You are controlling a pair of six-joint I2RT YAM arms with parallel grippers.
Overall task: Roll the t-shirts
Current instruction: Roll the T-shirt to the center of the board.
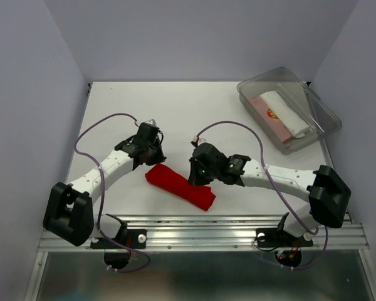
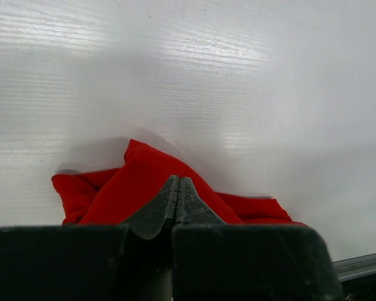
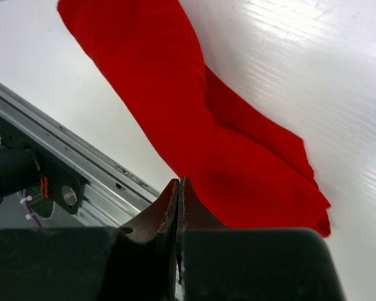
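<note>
Red t-shirt [image 1: 180,185]: rolled, lying slantwise on bench [image 1: 175,113] near front edge, ends partly hidden under tools.
Clear bin [image 1: 243,89]: far right, holds white roll [image 1: 285,111], pink roll [image 1: 269,123].
Left tool [image 2: 178,182]: closed at shirt's end; pinch unclear.
Right tool [image 3: 178,183]: closed, likewise.

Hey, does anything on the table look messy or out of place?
Only the red t-shirt: it lies slantwise near the front edge of the table as a loose, flattened roll with uneven ends. The white roll and pink roll sit in the clear bin. Nothing spilled or damaged.
</note>
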